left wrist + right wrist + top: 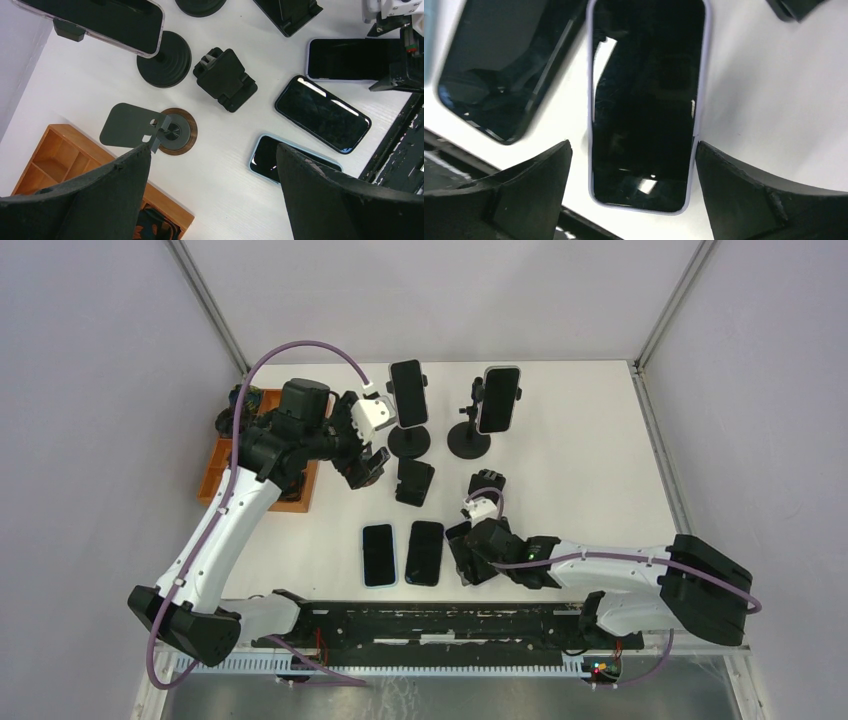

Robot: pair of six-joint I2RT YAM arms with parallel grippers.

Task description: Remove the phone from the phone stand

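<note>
**Headcount: 5 phones, 5 stands, nothing gripped by either pincer**

Top view first. Two phones are seen clamped upright at the back of the white counter. The left mounted phone is held by the left round-base stand, and the right mounted phone by the right round-base stand. So neither has been taken off. Just in front of them, two black folding stands are parked empty, the left folding stand and the right folding stand. Nearer the arms, two phones are laid flat side by side: a blue-cased phone and a black phone. The left pincer is held beside the left round-base stand, jaws spread. The right pincer is down low, just right of the black phone. One orange tray is seen at the left edge.

Left wrist view: its fingers are spread as wide as they go, with nothing between them. A fifth stand is picked up here, the plate stand, a grey plate on a wood-ringed base. A third flat phone is spotted too, the lilac-cased phone, right by the other arm.

Right wrist view: the lilac-cased phone is laid flat, screen up, between the fingers. They are parted on either side of it. A gap is seen on one side, and contact on the other can't be told. Nothing is gripped.
</note>
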